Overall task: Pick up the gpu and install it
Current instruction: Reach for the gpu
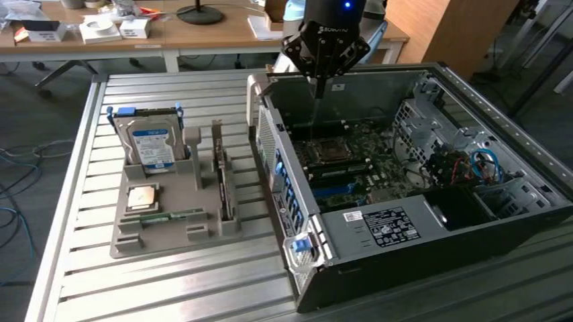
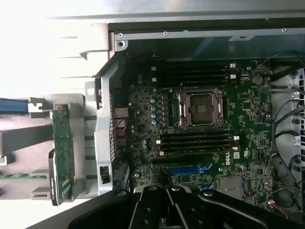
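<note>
Though edge-on exteriorly, gpu (image 2: pixel 62 148) green-faced wrist-side

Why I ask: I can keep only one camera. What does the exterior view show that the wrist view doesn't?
Exterior view adds: the hard drive's labelled face, upright in the gray holder, the power supply and the desks behind. Wrist view adds: a straight-down look at the motherboard with its coin battery. Both share: the gpu standing on edge in the holder, the CPU socket, and the shut gripper above the open computer case, holding nothing.
</note>
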